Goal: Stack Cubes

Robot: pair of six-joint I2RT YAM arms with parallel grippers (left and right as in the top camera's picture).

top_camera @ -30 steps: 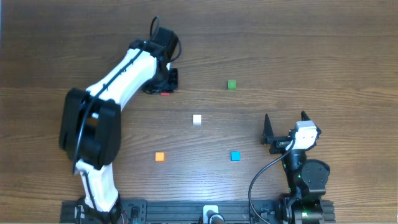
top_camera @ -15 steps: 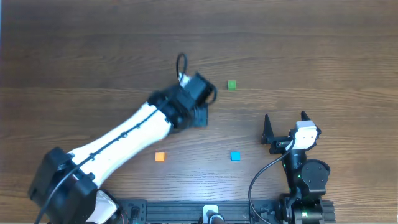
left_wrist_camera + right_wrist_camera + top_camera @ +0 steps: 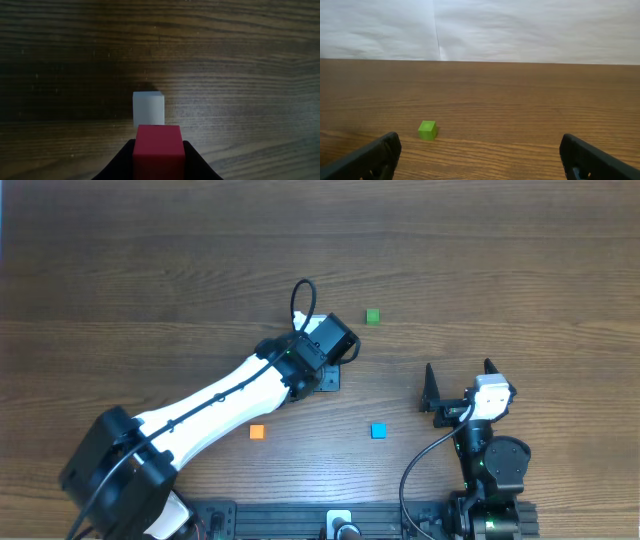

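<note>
We see a brown wooden table (image 3: 500, 260) with little cubes on it. The white left arm (image 3: 210, 405) reaches from the bottom left toward the middle of the table. Its left gripper (image 3: 158, 156) is closed tight on a red cube (image 3: 158, 142), with one dark finger pressed on each side of it. In the left wrist view, a white cube (image 3: 148, 107) sits on the table just past the red cube. The red cube covers a bit of the white cube's near edge and sits a little to one side of it. We cannot tell if the two cubes touch. From above, the left gripper (image 3: 326, 376) is near the middle of the table. A green cube (image 3: 373, 316) sits close by, farther up the table and a little to the right. An orange cube (image 3: 257, 432) lies nearer the arms' side, just beside the white arm. A blue cube (image 3: 378, 430) lies to the right of the orange one, well apart from it. The right gripper (image 3: 458, 370) is at the right side of the table, near its own base, and it is wide open. In the right wrist view, its two dark fingers (image 3: 375, 157) stand far apart, and the green cube (image 3: 427, 129) sits on the table well ahead of them.
</note>
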